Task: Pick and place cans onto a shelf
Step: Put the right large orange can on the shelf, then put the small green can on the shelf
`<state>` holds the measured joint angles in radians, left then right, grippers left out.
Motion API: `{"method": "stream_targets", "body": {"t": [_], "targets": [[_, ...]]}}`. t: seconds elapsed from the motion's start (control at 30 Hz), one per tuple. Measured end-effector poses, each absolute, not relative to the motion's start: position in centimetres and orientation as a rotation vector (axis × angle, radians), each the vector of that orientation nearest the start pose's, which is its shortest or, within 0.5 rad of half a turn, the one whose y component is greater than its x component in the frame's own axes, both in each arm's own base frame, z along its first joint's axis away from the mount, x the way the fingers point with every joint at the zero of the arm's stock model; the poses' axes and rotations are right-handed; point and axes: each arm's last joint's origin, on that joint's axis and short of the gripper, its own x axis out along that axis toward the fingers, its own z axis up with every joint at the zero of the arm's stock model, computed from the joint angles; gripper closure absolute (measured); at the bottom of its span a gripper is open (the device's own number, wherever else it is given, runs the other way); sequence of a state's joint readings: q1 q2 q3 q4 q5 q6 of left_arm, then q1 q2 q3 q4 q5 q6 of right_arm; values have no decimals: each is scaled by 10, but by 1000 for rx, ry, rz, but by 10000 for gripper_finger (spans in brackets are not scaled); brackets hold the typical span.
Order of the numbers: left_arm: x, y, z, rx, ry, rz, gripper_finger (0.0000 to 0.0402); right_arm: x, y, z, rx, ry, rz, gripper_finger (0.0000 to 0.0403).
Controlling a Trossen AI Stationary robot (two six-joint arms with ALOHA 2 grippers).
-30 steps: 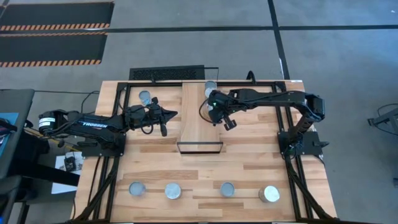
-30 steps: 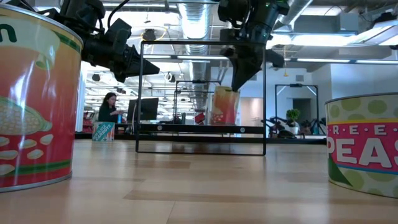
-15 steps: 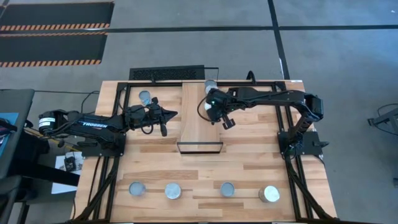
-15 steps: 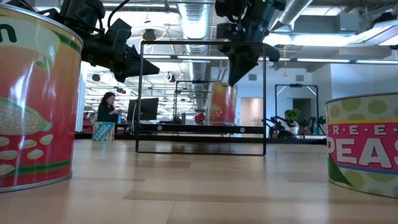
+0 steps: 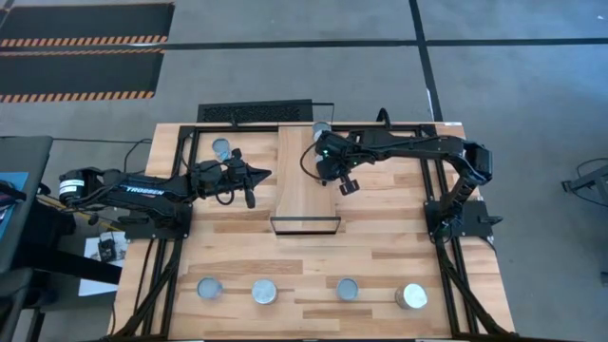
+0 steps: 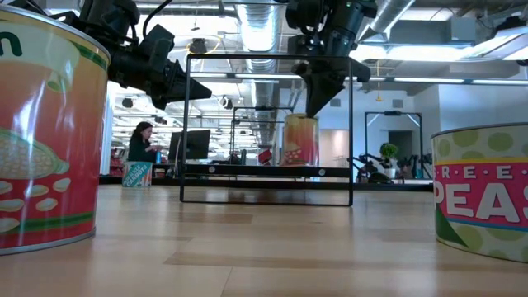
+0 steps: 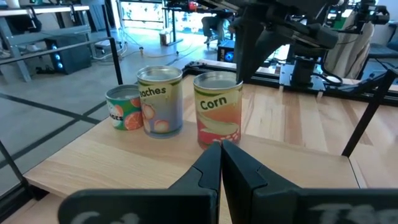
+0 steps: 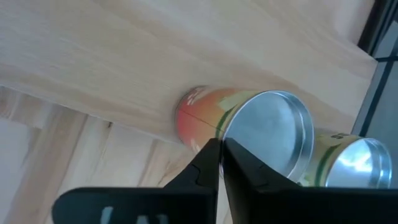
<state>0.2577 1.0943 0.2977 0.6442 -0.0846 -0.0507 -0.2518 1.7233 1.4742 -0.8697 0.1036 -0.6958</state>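
Slatted light-wood tabletop [image 5: 380, 242] fills the high view, framed by black rails. From above, the long narrow light-wood shelf with its thin black frame [image 5: 306, 204] runs from 12 to 6 o'clock at the table's centre, and four silver-topped cans [image 5: 348, 289] stand in a row along the 6 o'clock edge, well apart from one another. The right gripper [image 5: 334, 174] hangs over the shelf's 12 o'clock end, near its 3 o'clock edge, and a round silver-topped can [image 5: 320, 128] stands just beyond it at the shelf's far end. The left gripper [image 5: 258, 175] waits at 9 o'clock of the shelf, with another silver-topped can [image 5: 221, 147] near the arm.

Labels, hidden from above, show elsewhere. In the left wrist view three cans stand upright, long axes vertical: a red and yellow "Corn" can [image 7: 217, 116], a blue-grey peaches can [image 7: 160, 100] close beside it, and a shorter green and orange can [image 7: 124, 107] touching that one. The left fingers [image 7: 210, 168] are pressed together, holding nothing. The right wrist view looks down on the orange-labelled can's silver lid [image 8: 268, 135], a second lid [image 8: 357, 162] beside it; the right fingers [image 8: 208, 163] are slightly apart, empty. At table height, that orange can [image 6: 300, 140] stands upright on the shelf under the right gripper, its rim touching the fingertips.
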Motion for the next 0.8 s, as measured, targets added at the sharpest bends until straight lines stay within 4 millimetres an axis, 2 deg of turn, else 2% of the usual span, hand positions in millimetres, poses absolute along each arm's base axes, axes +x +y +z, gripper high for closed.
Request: {"method": "stream_targets", "body": {"t": [0.2,0.53,0.67,0.8], "targets": [[201,56,190,-66,143,346,401,343,-94,276,-520,1171,68,343],[201,56,190,-66,144,346,401,345,-93,277,-534,1155,37,342],[201,56,190,-66,146,346,401,339,-88,293,-565,1127,-1,350],[201,55,190,-67,147,337,401,322,-82,313,-489,1084,-20,387]]}}
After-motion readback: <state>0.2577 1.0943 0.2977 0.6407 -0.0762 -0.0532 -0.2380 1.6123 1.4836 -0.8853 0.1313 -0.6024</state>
